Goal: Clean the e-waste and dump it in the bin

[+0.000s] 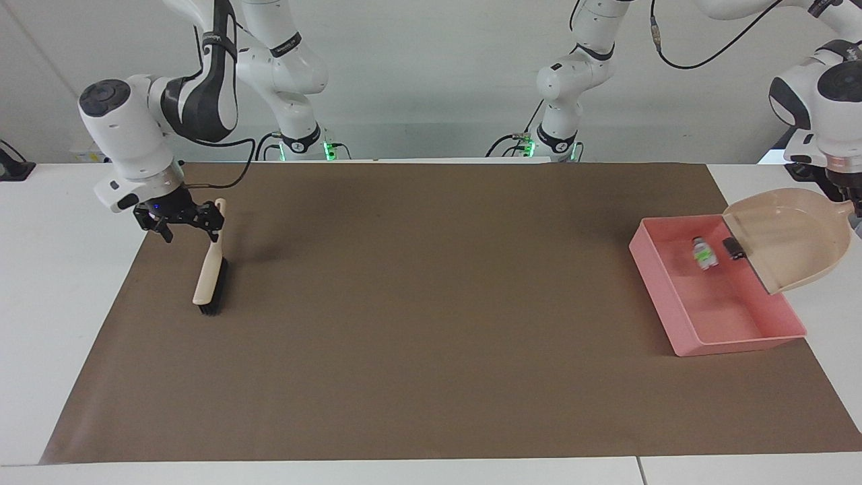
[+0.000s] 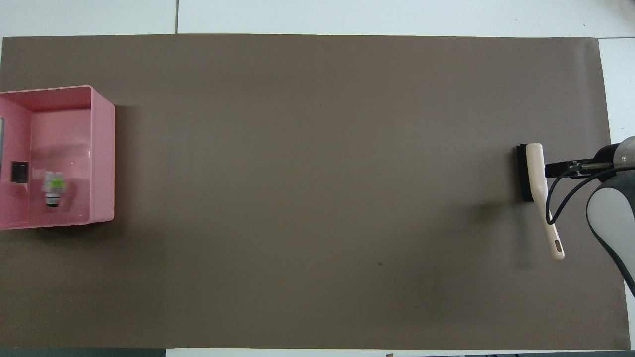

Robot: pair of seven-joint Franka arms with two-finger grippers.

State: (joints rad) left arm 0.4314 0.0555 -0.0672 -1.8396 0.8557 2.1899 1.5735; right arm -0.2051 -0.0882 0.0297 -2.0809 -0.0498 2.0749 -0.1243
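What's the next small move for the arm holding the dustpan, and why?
Probably swing the dustpan away from the pink bin and set it on the table. Both e-waste pieces, the white one and the dark one, lie in the bin, and the tilted dustpan in the left pincer looks empty.

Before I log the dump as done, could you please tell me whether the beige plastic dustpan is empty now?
Empty: the beige plastic dustpan shows bare, and both small items lie inside the shallow pink plastic tray.
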